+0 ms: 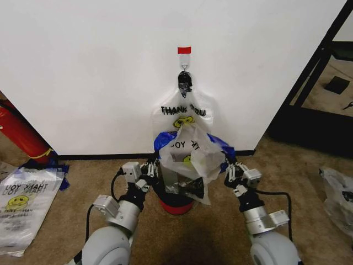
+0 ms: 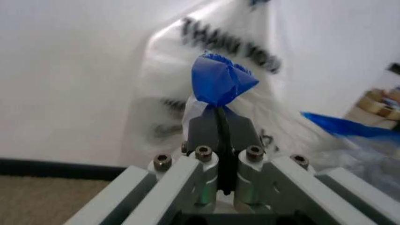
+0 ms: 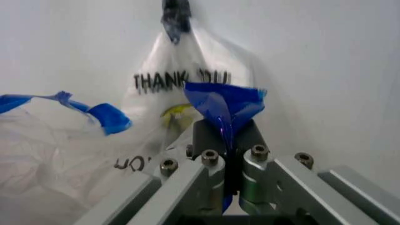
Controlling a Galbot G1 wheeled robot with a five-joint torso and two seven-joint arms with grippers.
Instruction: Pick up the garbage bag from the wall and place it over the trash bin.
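The left gripper (image 1: 152, 167) is well above the carpet, just left of the trash bin (image 1: 176, 205); its fingers (image 2: 203, 133) are pressed together on a blue-taped fold (image 2: 220, 83) of plastic, the bag's left handle; the right gripper (image 1: 230, 171) sits just right of the bin at much the same height, its fingers (image 3: 245, 136) likewise closed on a blue-taped handle (image 3: 226, 105); between the two, the garbage bag (image 1: 190, 157) is stretched and held up above the bin, crumpled, its black lettering upside down and a yellow smiley partly visible; the bin's black mesh shows through the plastic and its red base stands on the carpet near the wall (image 1: 99, 72); behind it, farther off, a second printed bag (image 1: 185, 113) hangs flat against the wall from a metal hook (image 1: 184, 69) under a short red tape strip (image 1: 184, 50), its gathered top wrapped dark; a black baseboard (image 1: 105, 157) runs along the foot of the wall; at far left a red cylinder (image 1: 21, 132) leans by the wall, with another printed bag (image 1: 22, 201) lying on the carpet (image 1: 220, 237) near it; at far right a further clear bag (image 1: 339, 196) lies on the floor.
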